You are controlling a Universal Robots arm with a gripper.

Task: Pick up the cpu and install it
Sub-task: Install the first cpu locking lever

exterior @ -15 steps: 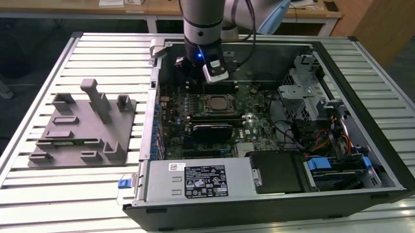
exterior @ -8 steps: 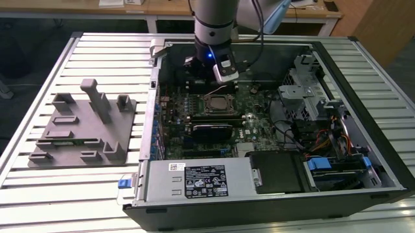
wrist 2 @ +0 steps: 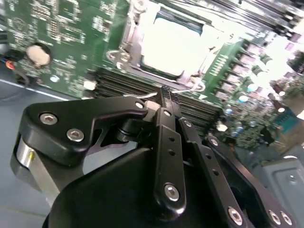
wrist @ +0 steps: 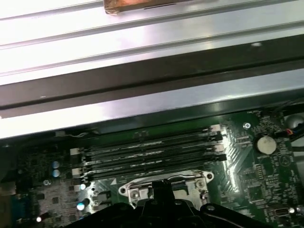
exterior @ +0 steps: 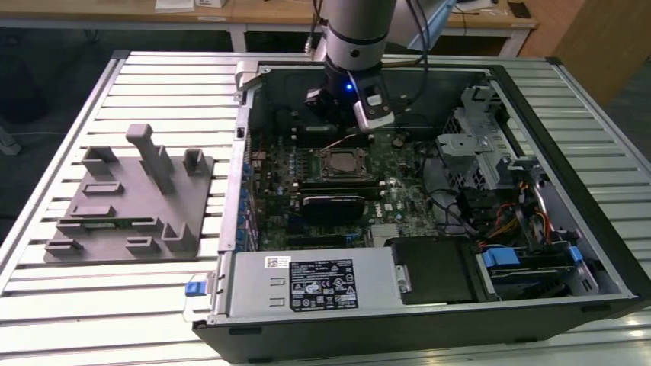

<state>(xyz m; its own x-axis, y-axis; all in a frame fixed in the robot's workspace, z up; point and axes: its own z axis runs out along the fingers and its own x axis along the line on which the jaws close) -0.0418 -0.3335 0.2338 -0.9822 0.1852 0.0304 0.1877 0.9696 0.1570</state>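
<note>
Gripper (wrist 2: 164, 92) fingers look pinched together, holding nothing; cpu (wrist 2: 172, 47) sits in the socket just beyond. First wrist view: same socket (wrist: 166, 186) beside RAM slots (wrist: 152, 152). Cpu probably light, stiff, fragile; take by edges.

Exterior view: looks down from high and well back onto my arm and the open computer case (exterior: 428, 191) | both wrist views: ride close above the motherboard (wrist 2: 61, 42), facing down past my gripper (wrist 2: 164, 90) | shared by all: CPU socket (wrist: 164, 185) area
</note>
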